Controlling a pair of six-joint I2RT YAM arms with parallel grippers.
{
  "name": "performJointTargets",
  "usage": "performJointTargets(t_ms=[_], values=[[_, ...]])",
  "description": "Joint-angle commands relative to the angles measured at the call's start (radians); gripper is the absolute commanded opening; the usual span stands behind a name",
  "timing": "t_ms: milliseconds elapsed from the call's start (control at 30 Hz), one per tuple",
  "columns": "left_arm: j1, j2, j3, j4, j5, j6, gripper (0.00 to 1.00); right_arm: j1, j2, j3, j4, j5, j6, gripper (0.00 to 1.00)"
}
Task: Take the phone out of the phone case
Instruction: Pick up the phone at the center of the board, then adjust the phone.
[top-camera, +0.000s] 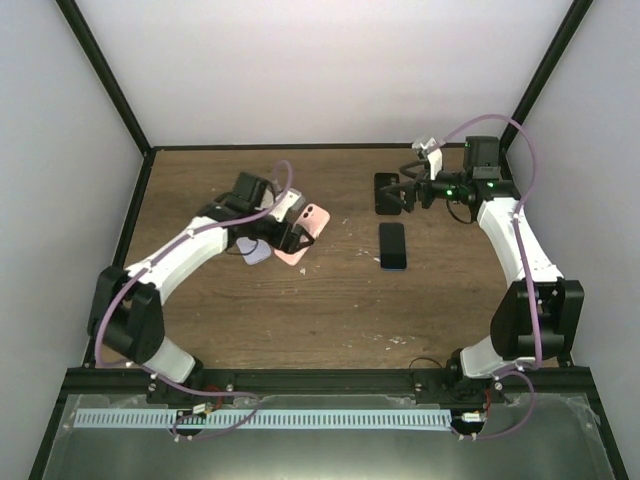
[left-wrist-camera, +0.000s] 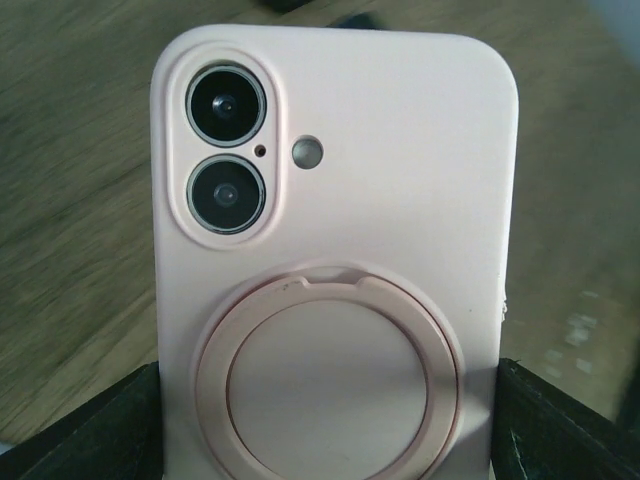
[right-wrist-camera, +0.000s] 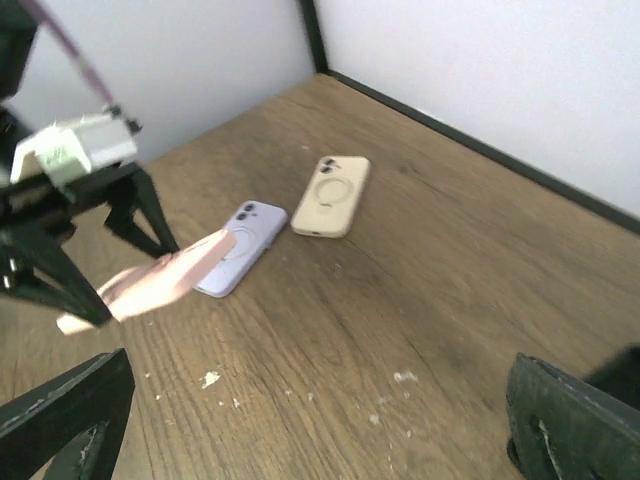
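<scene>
A pink phone case (left-wrist-camera: 400, 170) with a round ring on its back fills the left wrist view. Two camera lenses (left-wrist-camera: 226, 150) of the phone show through its cutout. My left gripper (left-wrist-camera: 330, 420) is shut on the case's two long edges and holds it tilted above the table (top-camera: 300, 238). The same case appears blurred at the left of the right wrist view (right-wrist-camera: 160, 280). My right gripper (top-camera: 405, 196) stands open and empty at the back right, next to a black slab (top-camera: 384, 192).
A purple case (right-wrist-camera: 240, 248) and a beige case (right-wrist-camera: 331, 195) lie flat on the wooden table beside the held case. A dark phone with a blue edge (top-camera: 392, 246) lies mid-table. White crumbs (right-wrist-camera: 210, 379) dot the wood. Black frame posts and white walls bound the table.
</scene>
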Motion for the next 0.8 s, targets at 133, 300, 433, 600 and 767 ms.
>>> performJointTargets(t_ms=[133, 300, 433, 600, 767], values=[[0.07, -0.19, -0.005, -0.163, 0.573, 0.317, 0.62, 0.042, -0.063, 0.067, -0.154, -0.246, -0.541, 1.0], [0.07, -0.282, -0.042, -0.226, 0.678, 0.424, 0.59, 0.063, -0.122, 0.103, -0.267, -0.242, -0.797, 0.99], [0.07, -0.289, -0.028, -0.312, 0.775, 0.523, 0.56, 0.154, -0.111, 0.19, -0.49, -0.143, -1.066, 0.93], [0.069, -0.286, -0.01, -0.4, 0.88, 0.617, 0.56, 0.305, -0.162, 0.2, -0.6, -0.044, -1.232, 0.87], [0.049, -0.3, 0.01, -0.486, 0.893, 0.697, 0.55, 0.479, -0.2, 0.201, -0.591, 0.043, -1.239, 0.83]])
